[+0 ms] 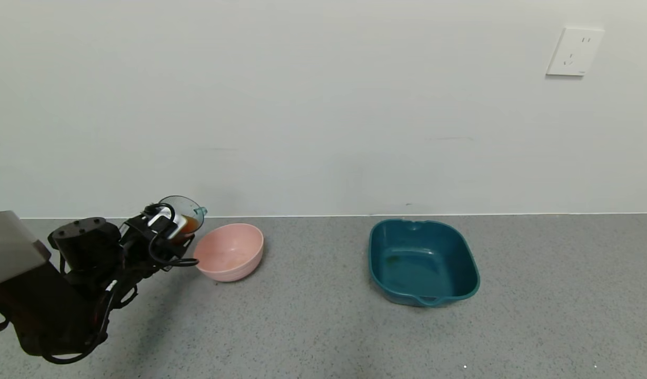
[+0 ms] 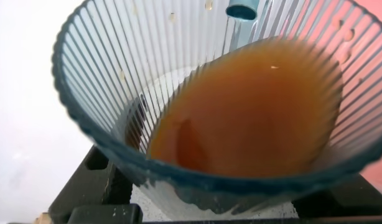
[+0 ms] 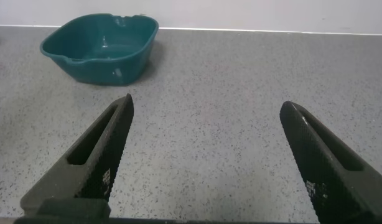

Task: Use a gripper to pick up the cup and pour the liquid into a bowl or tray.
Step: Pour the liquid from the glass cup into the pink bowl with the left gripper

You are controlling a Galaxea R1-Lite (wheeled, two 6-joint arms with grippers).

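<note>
Counter (image 1: pixel 323 326): grey speckled surface filling the lower half of the head view, its rear edge meeting a plain white wall (image 1: pixel 323 105). Open counter lies between the two vessels and across the whole lower right of the frame.

Wall socket (image 1: pixel 574 51): white plate, upper right of the head view.

Teal basin (image 1: pixel 423 262): dark, rectangular with rounded corners, right of centre, well apart from the bowl; also at upper left of the right wrist view (image 3: pixel 101 46).

Bowl (image 1: pixel 229 251): pale pink, round, left of centre, near the rear edge, interior facing up.

Left gripper (image 1: pixel 168 229): lower left of the head view, just beside the bowl's left rim, clamped on the cup.

Cup (image 1: pixel 182 213): teal-tinted, ribbed, clear; held off the counter, tilted, beside and above the bowl's left rim. The left wrist view looks into its mouth (image 2: pixel 197 106).

Liquid (image 2: pixel 247 112): orange-red, murky, pooled against the lower wall of the tilted cup.

Right gripper (image 3: pixel 209 155): seen in the right wrist view only, over bare counter, black fingers (image 3: pixel 97 155) spread wide, grasping nothing.
</note>
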